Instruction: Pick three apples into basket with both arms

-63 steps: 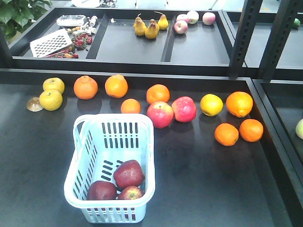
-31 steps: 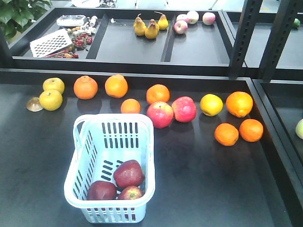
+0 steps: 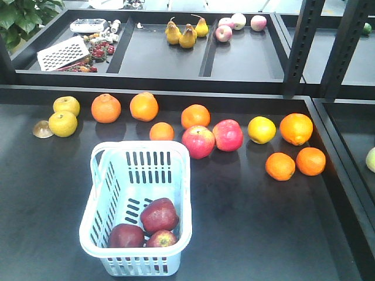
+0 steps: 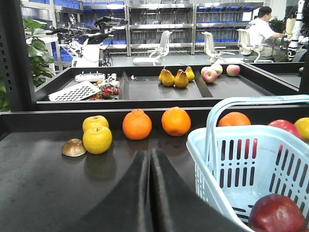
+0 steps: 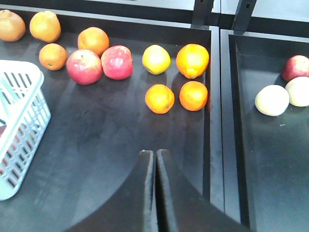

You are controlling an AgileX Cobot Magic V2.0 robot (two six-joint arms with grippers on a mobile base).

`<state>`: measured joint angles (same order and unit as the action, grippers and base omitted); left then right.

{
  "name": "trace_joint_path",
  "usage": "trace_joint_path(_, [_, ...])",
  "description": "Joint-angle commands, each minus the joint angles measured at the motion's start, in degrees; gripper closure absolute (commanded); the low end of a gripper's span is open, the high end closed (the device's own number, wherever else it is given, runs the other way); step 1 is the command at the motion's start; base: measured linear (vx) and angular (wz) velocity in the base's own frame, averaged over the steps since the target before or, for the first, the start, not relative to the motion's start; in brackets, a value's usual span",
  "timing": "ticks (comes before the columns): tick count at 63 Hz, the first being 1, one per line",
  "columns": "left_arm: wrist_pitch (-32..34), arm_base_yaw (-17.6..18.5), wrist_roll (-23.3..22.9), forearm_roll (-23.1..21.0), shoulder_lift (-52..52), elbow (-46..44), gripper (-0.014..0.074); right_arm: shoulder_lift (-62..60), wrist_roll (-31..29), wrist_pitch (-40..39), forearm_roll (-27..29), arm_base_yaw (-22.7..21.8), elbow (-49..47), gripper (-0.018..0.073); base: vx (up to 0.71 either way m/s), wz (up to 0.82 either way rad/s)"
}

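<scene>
Nothing has moved since the earlier frames: fruit and basket [image 3: 136, 216] lie just as they did. All three apples sit inside the basket at its near end: the biggest [image 3: 159, 215] toward the middle, a second [image 3: 125, 236] at the near left, and the smaller one with a yellowish blush [image 3: 162, 239] at the near right, all touching or nearly so. The basket stands on the dark surface [image 3: 263, 222], its handle raised in an arch over it.

The left pincer [image 4: 149, 188] is closed with its fingers pressed together and empty; it hangs over bare surface just left of the basket. The right pincer [image 5: 155, 191] is likewise closed on nothing, over bare surface to the right of the basket, short of the oranges [image 5: 160, 98].

By the look of it, the picking is finished, with the count met and both arms out of the front view. The two brighter pink-red apples [image 3: 198, 141] beside the oranges should stay where they are. What remains, I would judge, is only to keep the arms clear and end the run.
</scene>
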<state>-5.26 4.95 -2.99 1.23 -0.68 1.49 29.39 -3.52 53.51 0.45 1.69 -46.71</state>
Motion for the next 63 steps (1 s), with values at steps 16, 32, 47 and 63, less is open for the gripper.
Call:
trace_joint_path(16, [4.63, 0.03, -0.50, -0.50, -0.95, 0.26, 0.0603, -19.17, -0.04, -30.48, -0.45, -0.43, 25.32, 0.0568, 0.00, 0.00])
trace_joint_path(32, [4.57, 0.03, -0.50, -0.50, -0.89, 0.26, 0.0603, -30.75, 0.56, -45.72, -0.45, -0.55, 41.30, 0.0568, 0.00, 0.00])
trace_joint_path(47, [4.45, 0.03, -0.50, -0.50, -0.89, 0.26, 0.0603, -30.78, 1.79, -55.32, -0.45, -0.55, 49.08, 0.0568, 0.00, 0.00])
trace_joint_path(63, [4.45, 0.03, -0.50, -0.50, -0.89, 0.26, 0.0603, -30.78, 1.86, -55.72, -0.45, -0.55, 49.14, 0.0568, 0.00, 0.00])
